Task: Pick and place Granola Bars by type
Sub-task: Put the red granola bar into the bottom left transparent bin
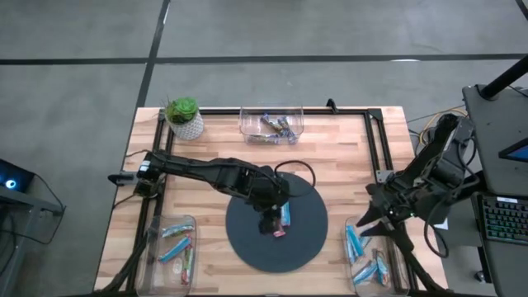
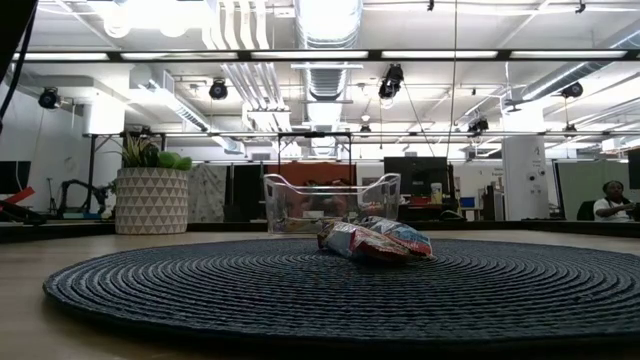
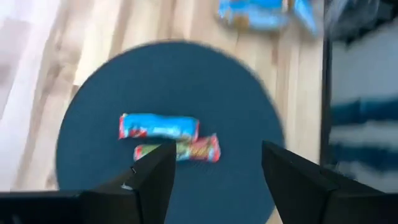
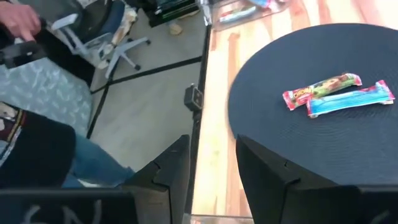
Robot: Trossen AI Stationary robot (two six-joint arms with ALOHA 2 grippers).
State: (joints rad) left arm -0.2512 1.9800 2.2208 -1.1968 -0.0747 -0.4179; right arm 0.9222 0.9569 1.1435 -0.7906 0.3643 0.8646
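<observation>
Round dark mat (image 1: 247,239) at the table's near middle. Two bars on it, side by side and touching: blue bar (image 1: 285,216) and red-green bar (image 1: 278,233); seen also in the left wrist view as blue bar (image 3: 159,126) and red-green bar (image 3: 180,150), and in the right wrist view as blue bar (image 4: 351,100) and red-green bar (image 4: 321,89). Wrapper print too blurred to read.

Left gripper (image 1: 273,221) above the mat, over the two bars, fingers (image 3: 152,180) about half open, nothing between them. From table height, the pair lies as a crumpled heap (image 2: 375,240) near the mat's middle, partly masking the clear bin (image 2: 331,204) behind.

Near left corner: clear bin (image 1: 157,247) holding mixed bars (image 1: 176,247), blue and red-green. Near right corner: clear bin (image 1: 356,276) holding blue bars (image 1: 356,243). Right gripper (image 1: 369,221) beside that bin's far edge, off the mat, fingers (image 4: 171,171) a moderate gap apart, holding nothing.

Far edge, middle: clear bin (image 1: 246,124) with darker wrapped bars (image 1: 276,126). To its left, potted plant (image 1: 184,116) in a white patterned pot. Black rail (image 1: 373,132) framing the table's far and right sides.

Beyond the table: office chair (image 4: 102,31), a person's hand (image 4: 22,22) and dark sleeve (image 4: 31,149); seated person (image 2: 608,202) far off at the right of the room.
</observation>
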